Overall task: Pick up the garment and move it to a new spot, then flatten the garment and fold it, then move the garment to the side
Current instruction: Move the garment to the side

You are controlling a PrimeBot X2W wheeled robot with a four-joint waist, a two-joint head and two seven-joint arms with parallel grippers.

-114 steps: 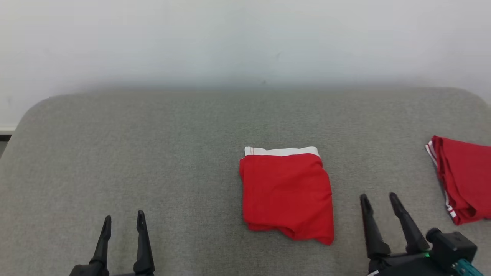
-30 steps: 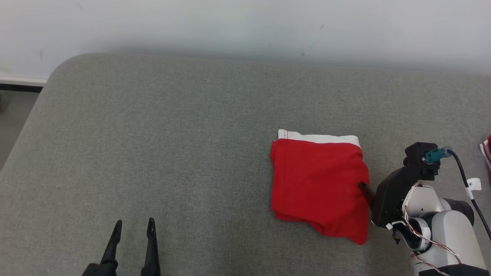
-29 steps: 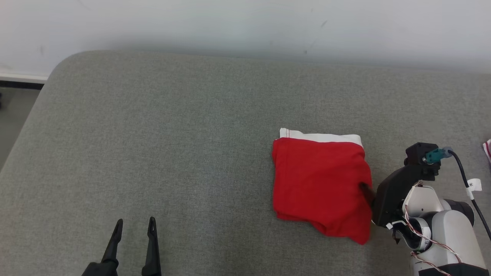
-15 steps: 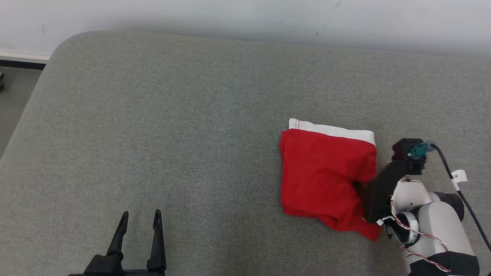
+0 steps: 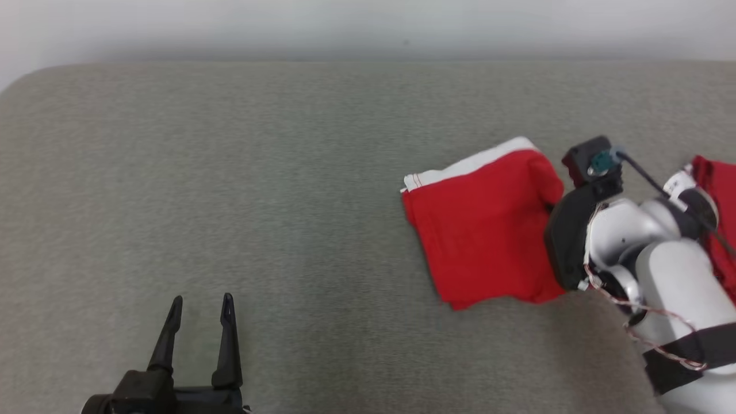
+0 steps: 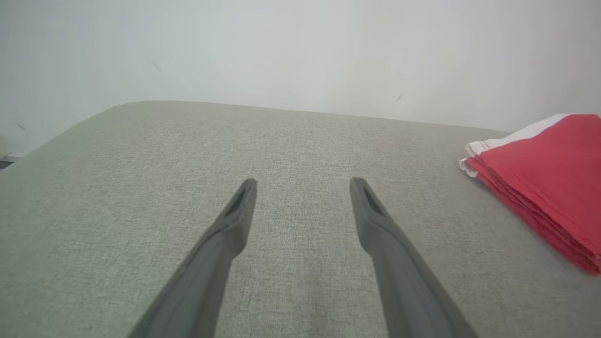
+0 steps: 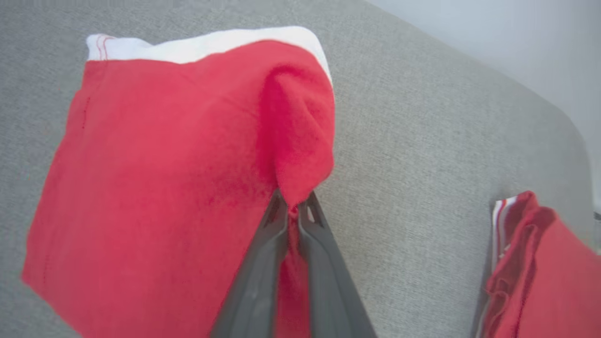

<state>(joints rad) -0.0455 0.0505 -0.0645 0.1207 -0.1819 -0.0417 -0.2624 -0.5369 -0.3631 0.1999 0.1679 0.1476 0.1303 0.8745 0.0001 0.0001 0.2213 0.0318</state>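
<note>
red garment (image 7: 155,155) edge pinched in the right claw (image 7: 293,205) (tips half hidden by a fold), left claw (image 6: 303,183) spread and empty.

A grey fabric surface (image 5: 230,172) runs up to a pale wall (image 5: 368,23). On its right half lies a folded red garment (image 5: 483,230), skewed, its white waistband (image 5: 466,165) along the far edge. The right pincer (image 5: 549,202) meets the garment's right edge, where the cloth puckers; its fingers are mostly hidden behind the dark wrist housing (image 5: 569,241) of the pale right arm (image 5: 661,259). A second red garment (image 5: 716,184) shows behind that arm. The left pincer (image 5: 202,298) hovers at lower left, fingers apart over bare fabric.
</note>
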